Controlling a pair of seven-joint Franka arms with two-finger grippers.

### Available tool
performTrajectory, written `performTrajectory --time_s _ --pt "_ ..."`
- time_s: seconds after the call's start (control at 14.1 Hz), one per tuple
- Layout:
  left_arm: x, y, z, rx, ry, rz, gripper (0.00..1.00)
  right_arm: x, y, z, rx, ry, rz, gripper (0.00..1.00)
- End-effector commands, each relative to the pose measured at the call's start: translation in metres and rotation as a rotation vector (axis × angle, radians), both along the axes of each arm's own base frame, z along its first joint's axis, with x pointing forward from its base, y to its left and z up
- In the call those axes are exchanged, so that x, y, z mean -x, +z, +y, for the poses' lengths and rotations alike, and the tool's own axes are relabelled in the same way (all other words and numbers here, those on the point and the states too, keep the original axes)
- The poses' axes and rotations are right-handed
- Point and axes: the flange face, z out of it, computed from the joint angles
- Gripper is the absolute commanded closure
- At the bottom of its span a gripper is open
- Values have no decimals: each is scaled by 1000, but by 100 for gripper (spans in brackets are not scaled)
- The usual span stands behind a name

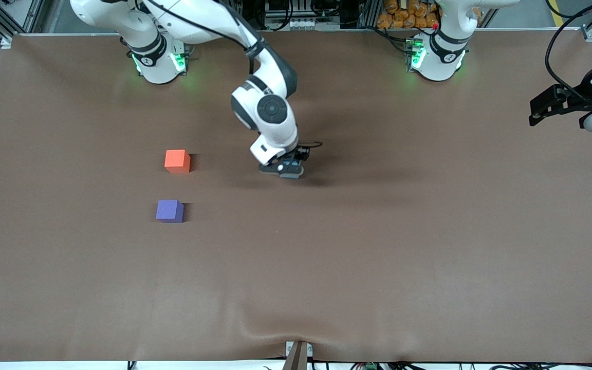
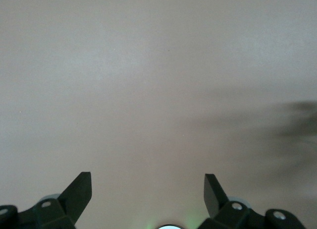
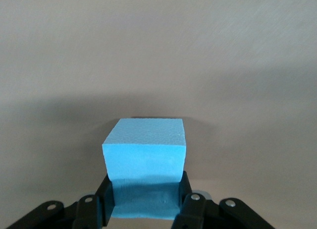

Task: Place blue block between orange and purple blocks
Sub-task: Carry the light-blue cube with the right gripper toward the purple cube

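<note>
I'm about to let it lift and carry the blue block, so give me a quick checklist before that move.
1. Right tool closed on the blue block: ok.
2. Block sits square between the fingers: ok.
3. Block off the table: cannot tell.
4. Gap between orange block and purple block free: ok.
5. Left tool open, waiting at its end of the table: ok.

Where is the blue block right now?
The blue block sits between the fingers of the right hand, low at the table near its middle, toward the left arm's end from the orange block; the front view shows part of it.
</note>
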Motion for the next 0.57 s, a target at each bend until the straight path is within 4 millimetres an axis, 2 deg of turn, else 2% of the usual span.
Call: performTrajectory --time_s 0.0,0.21,0.36,0.5 --pt "4 8 -1 19 0 -3 0 -55 25 -62 12 33 18 100" --pt "4 7 -1 17 3 -2 0 -108 56 -139 -13 67 -1 100" --pt "3 6 -1 17 6 0 0 -127 66 -192 -2 98 49 100" --pt "3 6 -2 16 11 0 0 -137 75 -234 -7 115 80 100"
